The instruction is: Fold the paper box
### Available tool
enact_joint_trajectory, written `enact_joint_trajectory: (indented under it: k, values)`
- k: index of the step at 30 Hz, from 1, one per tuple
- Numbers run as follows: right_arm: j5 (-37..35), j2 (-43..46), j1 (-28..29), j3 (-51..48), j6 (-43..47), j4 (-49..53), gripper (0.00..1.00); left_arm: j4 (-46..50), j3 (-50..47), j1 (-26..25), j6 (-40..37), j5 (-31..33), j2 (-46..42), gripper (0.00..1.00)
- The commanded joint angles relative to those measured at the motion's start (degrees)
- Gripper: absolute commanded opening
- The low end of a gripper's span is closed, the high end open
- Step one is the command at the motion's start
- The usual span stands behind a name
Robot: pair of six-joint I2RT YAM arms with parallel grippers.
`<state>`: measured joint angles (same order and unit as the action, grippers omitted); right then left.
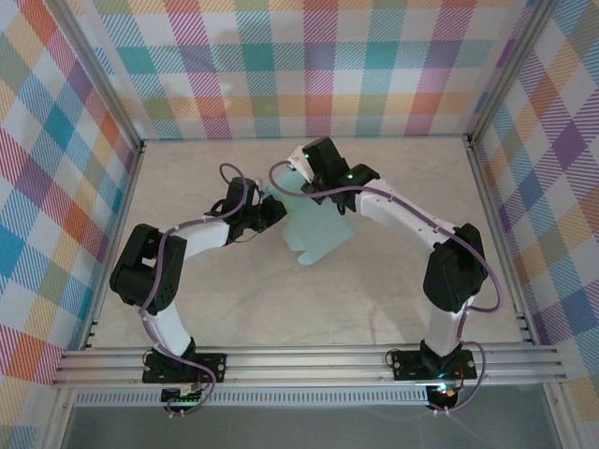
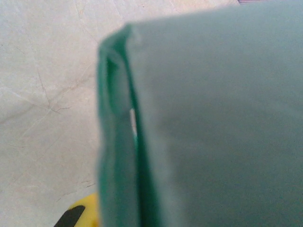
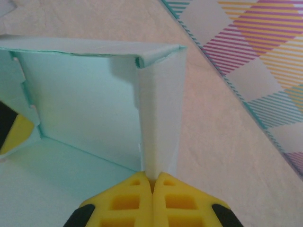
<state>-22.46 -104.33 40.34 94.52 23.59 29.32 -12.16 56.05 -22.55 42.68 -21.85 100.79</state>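
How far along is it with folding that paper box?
Partway. Done: two walls of the paper box stand creased upright. In hand: the right gripper pinches one wall; the left gripper grips the opposite edge. Left: tabbed flaps lie flat on the table, box unclosed.

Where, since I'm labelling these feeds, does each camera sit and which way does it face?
Top external: above and behind the bases, facing down at the table; both arms show, the left gripper and right gripper at the paper box.
Left wrist: on the left arm, close against the paper box; one yellow fingertip shows.
Right wrist: on the right arm, facing along its shut fingers into the paper box.
Shared: the paper box, in all three.
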Motion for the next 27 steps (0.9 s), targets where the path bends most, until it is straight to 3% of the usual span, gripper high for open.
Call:
enact_joint_trajectory:
  k: [1,3,7,10,27]
  values:
    - [-0.7,-1.9,1.2,-1.6,1.2,-1.8,0.00,-6.0,1.2,-0.7,-1.8,-5.4,-1.0,0.00]
    - [-1.4,-2.1,1.4,-1.5,1.3,-2.1,0.01,-6.2,1.1,-0.7,-1.9,-5.4,-1.1,0.00]
    - [-2.7,-2.7,1.5,-1.1,1.0,-3.0,0.15,-6.2,1.1,-0.8,-1.9,-5.5,-1.0,0.00]
    - [-3.2,-3.1,1.6,-0.6,0.8,-3.5,0.17,-6.3,1.0,-0.8,-1.9,-5.6,-1.1,0.00]
    - [-8.3,-8.0,1.9,4.4,3.3,-3.2,0.21,-6.7,1.1,-1.0,-2.1,-6.0,-1.2,0.00]
